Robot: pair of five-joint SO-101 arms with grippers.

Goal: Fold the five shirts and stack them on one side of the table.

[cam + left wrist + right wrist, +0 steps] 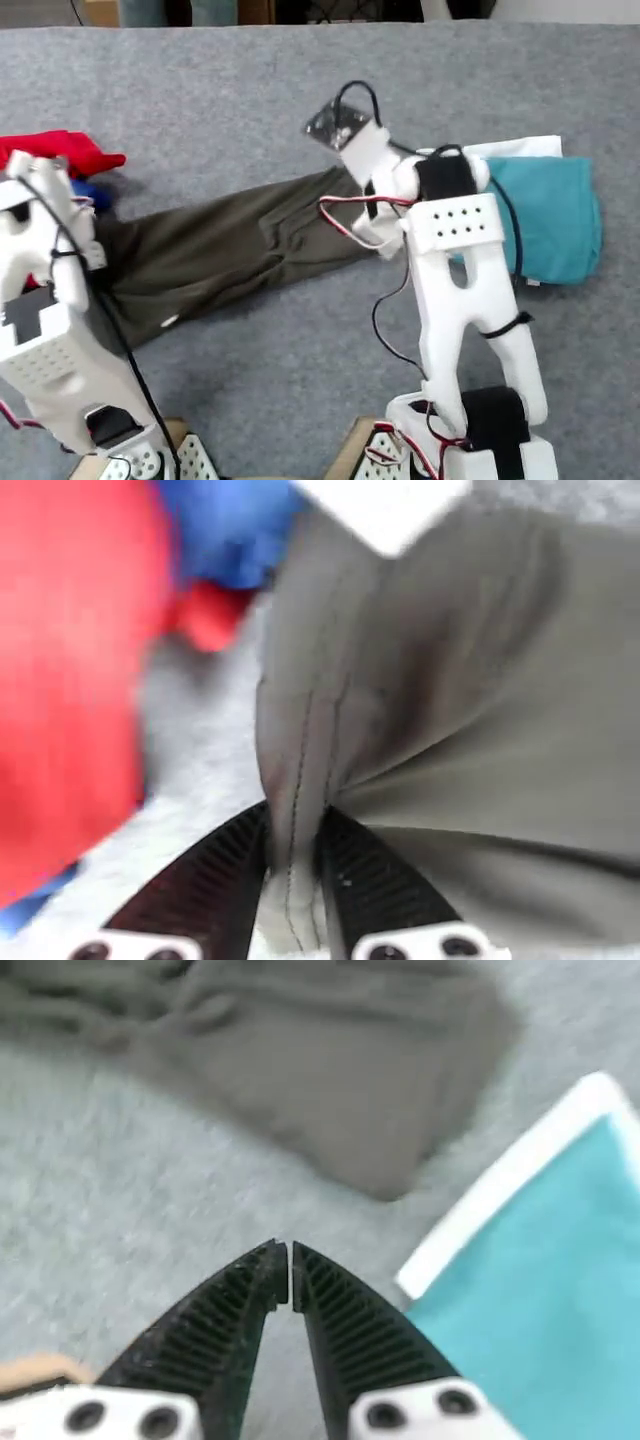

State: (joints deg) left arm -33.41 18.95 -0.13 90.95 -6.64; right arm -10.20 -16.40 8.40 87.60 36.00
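While left gripper (296, 825) pinches olive shirt (450, 730) edge, right gripper (288, 1257) hangs closed, empty, over grey table (110, 1220) beside teal shirt (545, 1300).

Olive shirt (230, 250) ctr; teal shirt (555, 215) folded.

The long olive-green cloth shirt (220, 250) bars the middle, while the grey felt table (200, 90) lies open beyond it and in front.

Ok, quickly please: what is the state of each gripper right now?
Left gripper: closed, pinching a fold of the olive shirt.
Right gripper: closed, holding nothing.
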